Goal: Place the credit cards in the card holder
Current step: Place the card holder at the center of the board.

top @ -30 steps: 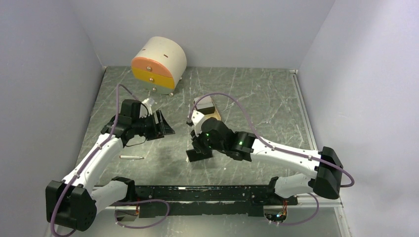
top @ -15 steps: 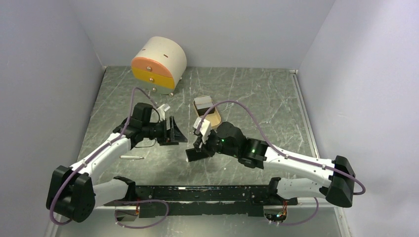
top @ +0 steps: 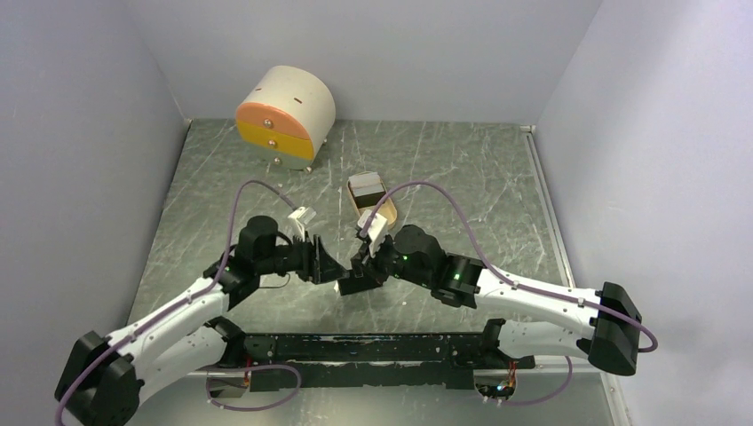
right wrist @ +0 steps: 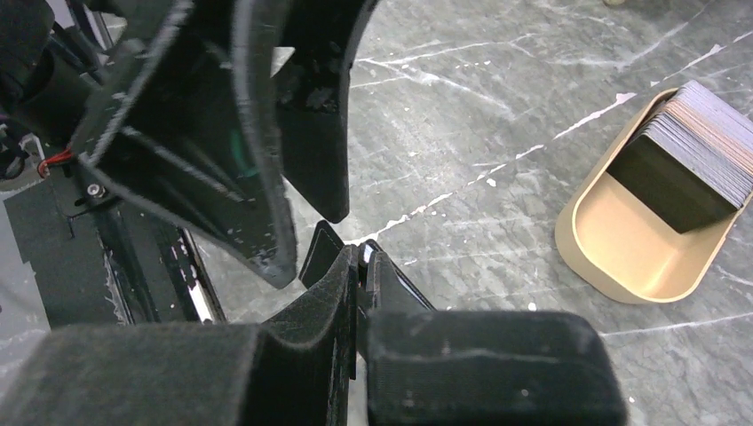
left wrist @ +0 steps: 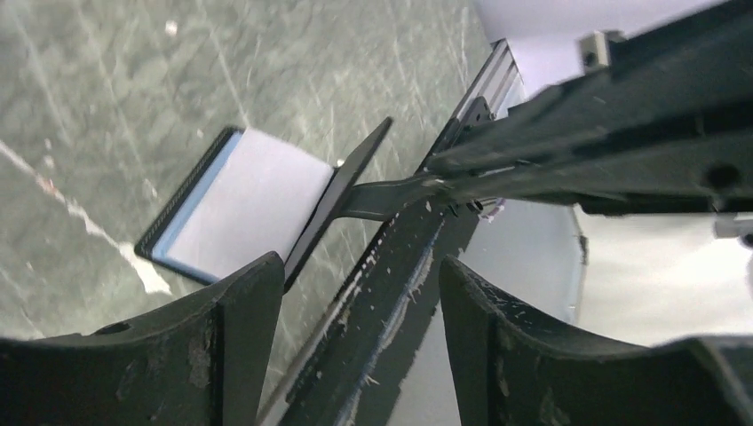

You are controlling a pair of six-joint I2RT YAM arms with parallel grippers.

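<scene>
The card holder [top: 353, 286] is a black folding wallet near the table's front middle. In the left wrist view it stands open, one leaf [left wrist: 240, 200] lying flat with a pale face and a blue edge, the other upright. My right gripper [top: 361, 266] is shut on the upright leaf [right wrist: 321, 253]. My left gripper [top: 330, 266] is open and empty, just left of the holder, its fingers [right wrist: 257, 169] close to it. The credit cards [top: 366, 185] are a stack leaning in a tan tray [top: 384, 213], also in the right wrist view [right wrist: 688, 164].
A round cream drawer unit [top: 284, 114] with orange and yellow fronts stands at the back left. The black rail [top: 373, 348] between the arm bases runs along the near edge. Grey walls close in both sides.
My left arm has swung right and nearer, bringing its open gripper up beside the card holder. My right gripper has turned slightly in place, still holding the holder.
</scene>
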